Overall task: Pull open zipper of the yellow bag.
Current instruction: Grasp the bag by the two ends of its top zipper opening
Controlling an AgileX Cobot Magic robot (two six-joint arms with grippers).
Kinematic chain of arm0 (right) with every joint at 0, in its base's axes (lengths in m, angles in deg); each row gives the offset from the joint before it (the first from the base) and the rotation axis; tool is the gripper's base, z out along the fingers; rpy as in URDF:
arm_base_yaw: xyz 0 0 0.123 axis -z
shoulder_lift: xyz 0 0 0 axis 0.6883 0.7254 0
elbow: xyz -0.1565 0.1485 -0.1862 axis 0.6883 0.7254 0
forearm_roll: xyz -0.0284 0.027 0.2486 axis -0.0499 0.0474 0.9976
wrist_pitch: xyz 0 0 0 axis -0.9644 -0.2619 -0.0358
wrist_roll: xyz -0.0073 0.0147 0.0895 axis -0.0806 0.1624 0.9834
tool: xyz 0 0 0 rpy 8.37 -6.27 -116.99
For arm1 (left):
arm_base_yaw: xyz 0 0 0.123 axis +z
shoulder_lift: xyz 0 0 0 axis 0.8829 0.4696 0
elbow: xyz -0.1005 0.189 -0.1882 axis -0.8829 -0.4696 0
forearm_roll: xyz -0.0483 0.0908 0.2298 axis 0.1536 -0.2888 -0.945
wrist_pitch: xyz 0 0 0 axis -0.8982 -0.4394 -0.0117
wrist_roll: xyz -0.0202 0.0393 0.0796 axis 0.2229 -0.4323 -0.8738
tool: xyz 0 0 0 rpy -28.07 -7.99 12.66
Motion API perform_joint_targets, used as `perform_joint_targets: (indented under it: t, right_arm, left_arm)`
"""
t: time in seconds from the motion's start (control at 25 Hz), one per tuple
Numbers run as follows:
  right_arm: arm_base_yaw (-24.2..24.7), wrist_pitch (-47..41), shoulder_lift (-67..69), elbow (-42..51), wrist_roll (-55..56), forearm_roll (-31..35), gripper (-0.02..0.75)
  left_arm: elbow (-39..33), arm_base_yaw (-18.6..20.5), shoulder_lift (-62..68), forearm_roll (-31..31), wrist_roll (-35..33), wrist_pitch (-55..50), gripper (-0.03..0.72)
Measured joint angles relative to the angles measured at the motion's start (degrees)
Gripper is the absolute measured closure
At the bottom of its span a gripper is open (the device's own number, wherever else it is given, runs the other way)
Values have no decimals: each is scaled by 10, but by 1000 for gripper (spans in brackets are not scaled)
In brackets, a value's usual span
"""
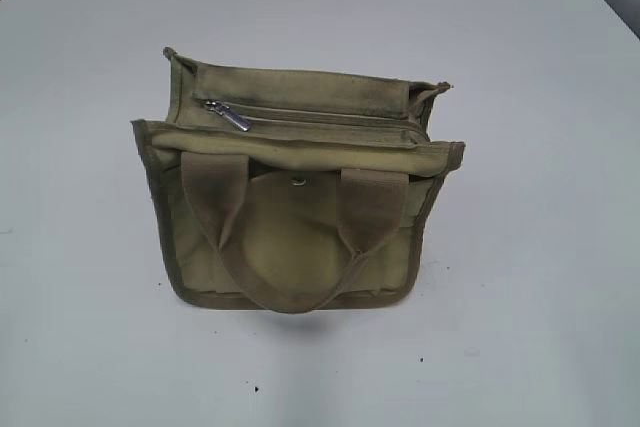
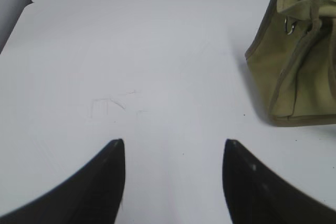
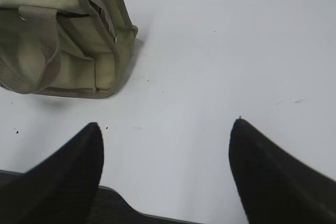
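Note:
The yellow bag (image 1: pixel 300 237) stands upright in the middle of the white table (image 1: pixel 540 277), one webbing handle drooping over its front. Its zipper (image 1: pixel 320 117) runs across the top, closed, with the silver pull tab (image 1: pixel 232 119) at the left end. Neither arm shows in the exterior view. My left gripper (image 2: pixel 174 142) hovers open over bare table, the bag (image 2: pixel 299 66) up to its right. Over bare table too, my right gripper (image 3: pixel 167 124) stands open, and the bag (image 3: pixel 63 40) lies at its upper left. Nothing sits between either pair of fingers.
A small round metal snap (image 1: pixel 298 181) sits on the bag's front under the top edge. Faint scratch marks (image 2: pixel 110 106) show on the table in the left wrist view. The table's far left edge (image 2: pixel 31 1) appears there as well.

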Motion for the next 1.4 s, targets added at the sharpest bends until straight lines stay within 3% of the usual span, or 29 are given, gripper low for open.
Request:
perform_joint_targets:
  t: [1.4]
  right_arm:
    - [0, 0, 0, 0, 0, 0, 161]
  left_arm:
    - [0, 0, 0, 0, 0, 0, 234]
